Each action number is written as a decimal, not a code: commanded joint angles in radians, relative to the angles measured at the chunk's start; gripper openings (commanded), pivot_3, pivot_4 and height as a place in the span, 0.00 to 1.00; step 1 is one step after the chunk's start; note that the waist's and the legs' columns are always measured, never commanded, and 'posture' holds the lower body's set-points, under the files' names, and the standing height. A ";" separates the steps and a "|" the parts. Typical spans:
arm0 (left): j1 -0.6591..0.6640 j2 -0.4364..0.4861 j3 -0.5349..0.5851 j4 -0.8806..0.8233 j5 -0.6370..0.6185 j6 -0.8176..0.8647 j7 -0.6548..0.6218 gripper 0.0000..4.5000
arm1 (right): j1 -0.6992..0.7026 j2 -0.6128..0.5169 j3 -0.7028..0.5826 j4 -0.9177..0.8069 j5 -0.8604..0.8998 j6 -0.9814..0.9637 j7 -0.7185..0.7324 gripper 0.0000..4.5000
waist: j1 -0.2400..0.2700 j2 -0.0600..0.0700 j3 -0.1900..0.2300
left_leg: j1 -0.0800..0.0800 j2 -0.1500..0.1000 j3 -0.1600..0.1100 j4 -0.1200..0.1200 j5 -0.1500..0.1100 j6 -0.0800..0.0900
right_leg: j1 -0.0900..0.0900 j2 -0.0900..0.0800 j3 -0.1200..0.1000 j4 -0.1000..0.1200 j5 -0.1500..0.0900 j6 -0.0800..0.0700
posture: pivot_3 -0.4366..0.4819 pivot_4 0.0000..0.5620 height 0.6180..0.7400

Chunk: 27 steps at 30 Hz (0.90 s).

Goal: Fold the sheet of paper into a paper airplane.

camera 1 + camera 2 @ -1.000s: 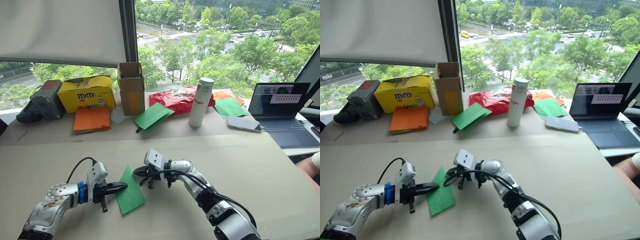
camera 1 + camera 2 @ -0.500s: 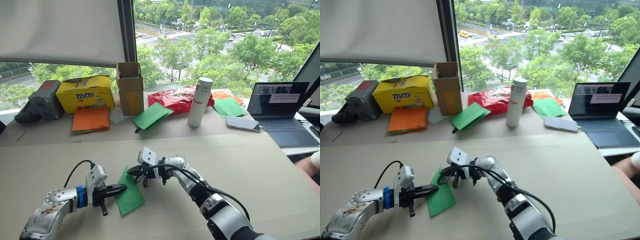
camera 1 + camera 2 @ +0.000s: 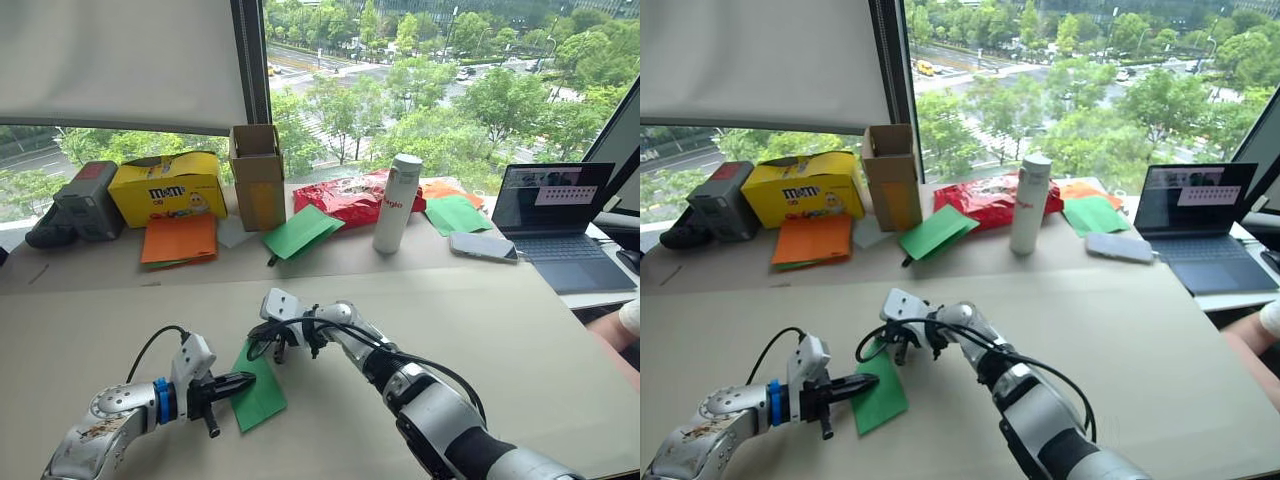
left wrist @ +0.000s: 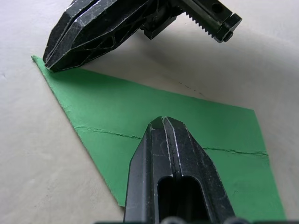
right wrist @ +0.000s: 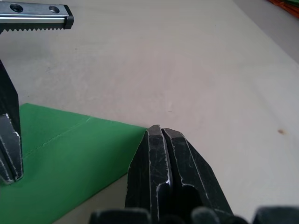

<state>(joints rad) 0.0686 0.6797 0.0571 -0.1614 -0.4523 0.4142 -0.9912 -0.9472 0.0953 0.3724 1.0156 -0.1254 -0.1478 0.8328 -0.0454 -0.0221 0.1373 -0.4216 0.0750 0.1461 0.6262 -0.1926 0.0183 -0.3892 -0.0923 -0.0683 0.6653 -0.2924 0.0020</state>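
We are pressing the sheet of paper (image 3: 259, 390) flat on the worktop (image 3: 520, 360), near its front edge. The paper is lying as a folded green piece with one crease line across it, so only early folds look done; the wings and final shape seem left to make.

Our left hand (image 3: 243, 381) is resting its tip on the paper's middle with fingers closed together, holding nothing. Our right hand (image 3: 253, 349) is touching the paper's far corner, fingers likewise pressed together and empty.

At the back, an open brown cardboard box (image 3: 256, 176) is standing upright beside a yellow candy box (image 3: 166, 187); we cannot tell their contents.
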 commanded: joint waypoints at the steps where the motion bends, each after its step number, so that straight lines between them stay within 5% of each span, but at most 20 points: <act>1: 0.006 -0.001 -0.006 -0.005 0.004 0.009 0.006 0.00 | -0.028 0.004 -0.052 0.006 0.032 -0.042 0.008 0.01 | 0.002 0.000 0.000 | 0.000 0.000 0.000 0.000 0.001 -0.001 | 0.000 0.000 0.000 0.000 0.000 0.000 | 0.48 0.27 0.99; 10: -0.046 -0.010 -0.030 0.037 0.012 0.006 -0.010 0.00 | 0.153 -0.050 -0.085 -0.243 0.158 -0.033 0.252 0.01 | 0.005 0.000 0.000 | -0.001 0.000 0.000 0.000 0.003 0.000 | 0.000 0.000 -0.001 0.000 0.000 0.000 | 0.48 0.27 0.99; 27: -0.089 0.001 -0.052 0.061 -0.004 0.022 -0.058 0.00 | 0.329 -0.238 0.144 -0.467 -0.025 0.002 0.327 0.01 | 0.013 0.000 0.000 | 0.000 -0.001 0.000 0.000 0.001 0.005 | 0.001 0.000 -0.001 -0.001 0.000 0.000 | 0.48 0.27 0.99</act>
<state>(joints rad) -0.0208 0.6719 0.0020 -0.1020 -0.4479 0.4223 -1.0396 -0.6553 -0.1144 0.4651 0.5542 -0.1053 -0.1841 1.1159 -0.0322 -0.0222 0.1372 -0.4218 0.0738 0.1461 0.6266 -0.1913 0.0235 -0.3885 -0.0928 -0.0688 0.6645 -0.2926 0.0022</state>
